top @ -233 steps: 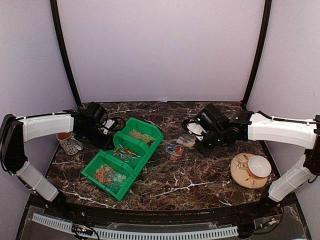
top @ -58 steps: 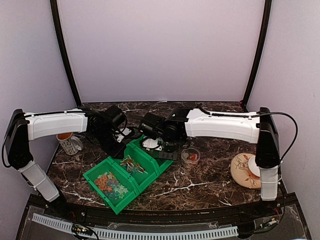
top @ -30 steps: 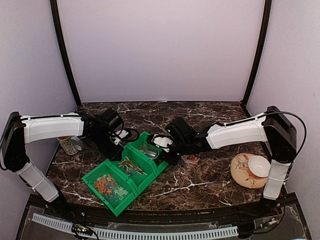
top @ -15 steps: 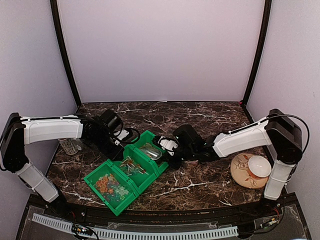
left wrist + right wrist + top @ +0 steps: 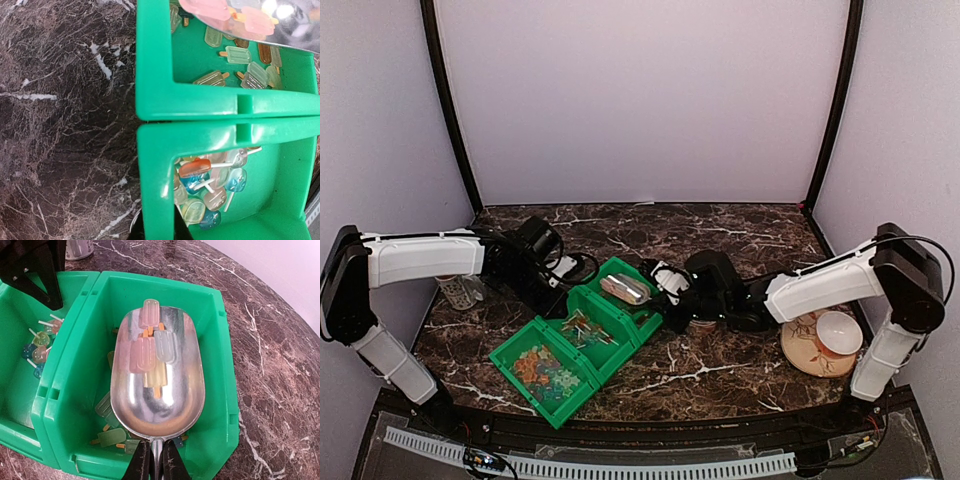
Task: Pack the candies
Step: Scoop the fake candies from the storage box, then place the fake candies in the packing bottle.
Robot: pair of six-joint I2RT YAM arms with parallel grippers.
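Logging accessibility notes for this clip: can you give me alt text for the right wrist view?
A metal scoop, clamped by its handle in the right gripper, carries several popsicle-shaped candies, pink, pale and yellow, over a green bin with more candies on its floor. A second green bin of candies adjoins it on the left, on a dark marbled table.

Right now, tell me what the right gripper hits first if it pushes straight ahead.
Probably the green bin's far wall, met by the scoop it holds; height above the rim is unclear.
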